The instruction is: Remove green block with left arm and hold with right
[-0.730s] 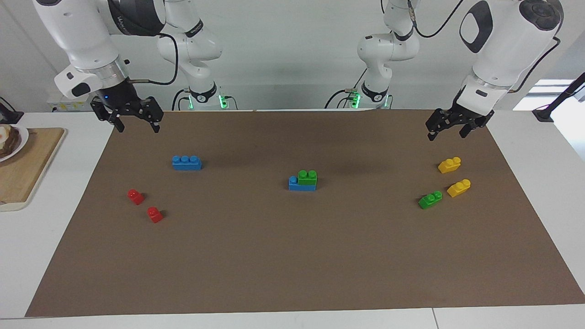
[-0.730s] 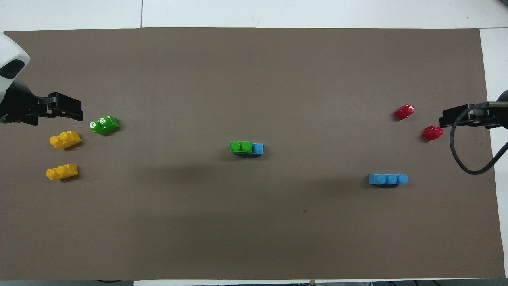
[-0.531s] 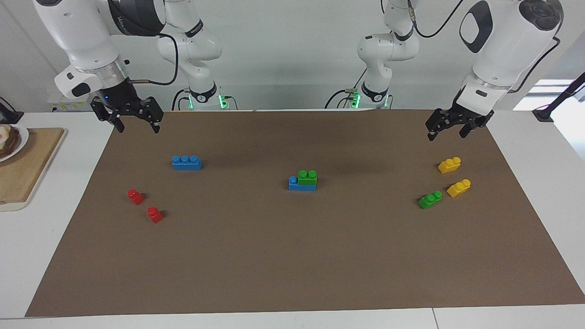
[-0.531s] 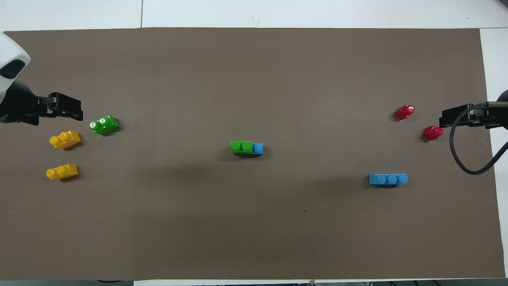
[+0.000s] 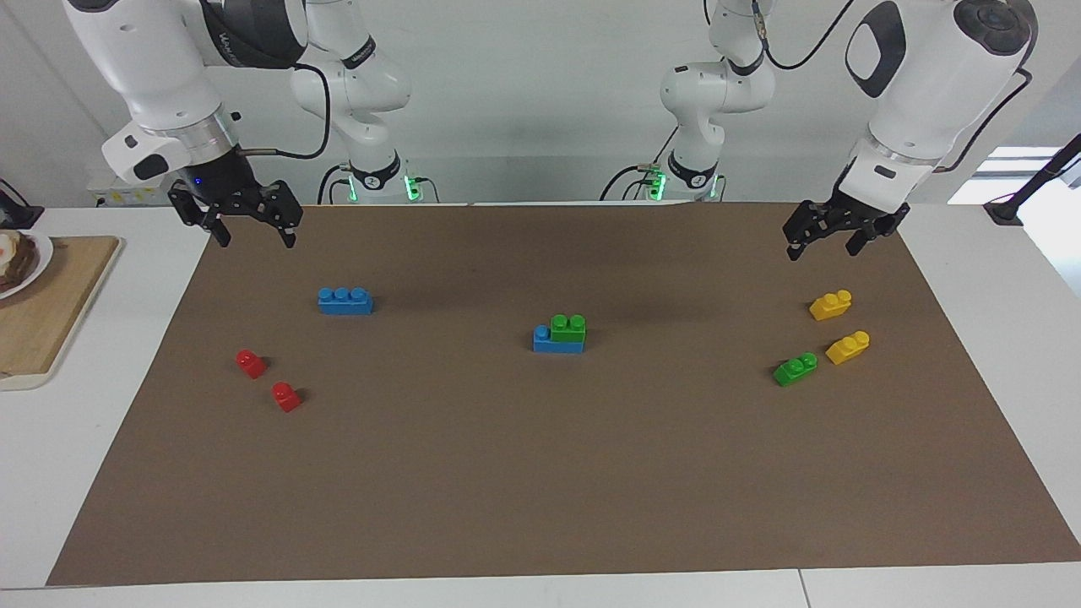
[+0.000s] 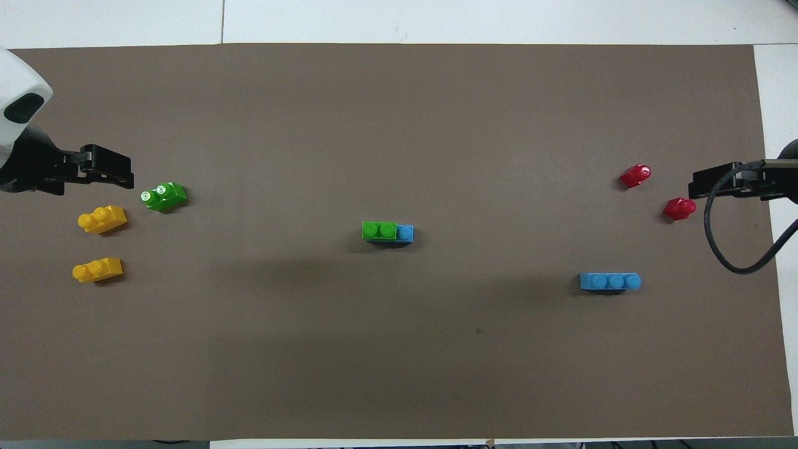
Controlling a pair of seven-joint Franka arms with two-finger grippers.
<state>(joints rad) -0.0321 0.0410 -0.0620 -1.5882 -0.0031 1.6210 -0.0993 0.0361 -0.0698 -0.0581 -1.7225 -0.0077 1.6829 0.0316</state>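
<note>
Both the left gripper (image 5: 822, 242) and right gripper (image 5: 252, 228) hang open over the mat's (image 5: 540, 490) end edges, well apart from the green block (image 5: 568, 328).

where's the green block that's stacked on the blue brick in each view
Facing view: the green block sits mid-mat on a blue brick, covering the brick's end toward the left arm.
Overhead view: the same green block is mid-mat, with one blue stud showing at the end toward the right arm.
Shared landmark: the loose blue three-stud brick, toward the right arm's end and nearer the robots.
</note>
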